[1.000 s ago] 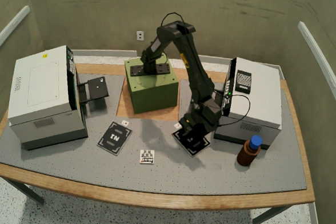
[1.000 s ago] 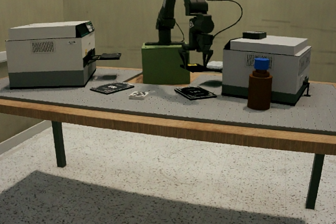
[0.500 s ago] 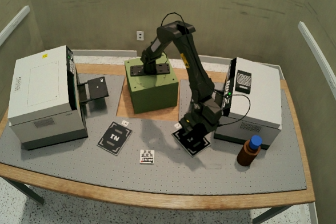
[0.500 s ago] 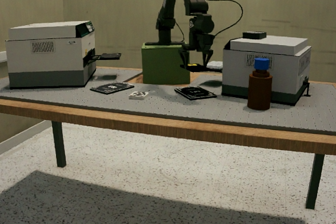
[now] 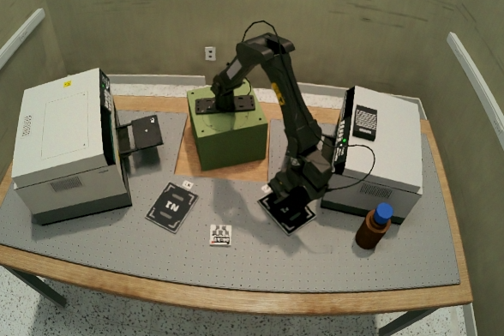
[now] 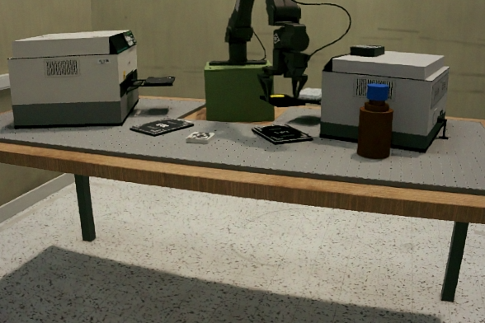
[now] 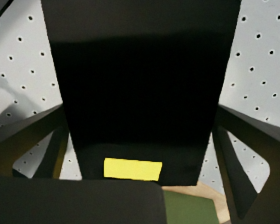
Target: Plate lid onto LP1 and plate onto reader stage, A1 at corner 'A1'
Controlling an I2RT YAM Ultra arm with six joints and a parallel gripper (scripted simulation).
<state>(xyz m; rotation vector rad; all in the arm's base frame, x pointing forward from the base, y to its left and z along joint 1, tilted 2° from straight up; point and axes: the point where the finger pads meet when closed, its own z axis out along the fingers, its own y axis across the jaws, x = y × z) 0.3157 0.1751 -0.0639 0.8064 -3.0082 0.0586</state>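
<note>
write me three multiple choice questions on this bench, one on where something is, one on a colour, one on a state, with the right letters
1. Where is the small black keypad-like box?
A) on the N1 position
B) on top of the instrument beside the bottle
C) on the floor

2. What colour is the block under the arm's base?
A) green
B) red
C) white

3. How is the bottle now?
A) lying on its side, capped
B) upright, uncapped
C) upright, capped

1 B: the box lies on the pale top of the instrument next to the bottle.
2 A: its faces are green in the top and exterior views.
3 C: it stands on the deck with its blue cap on.
</note>
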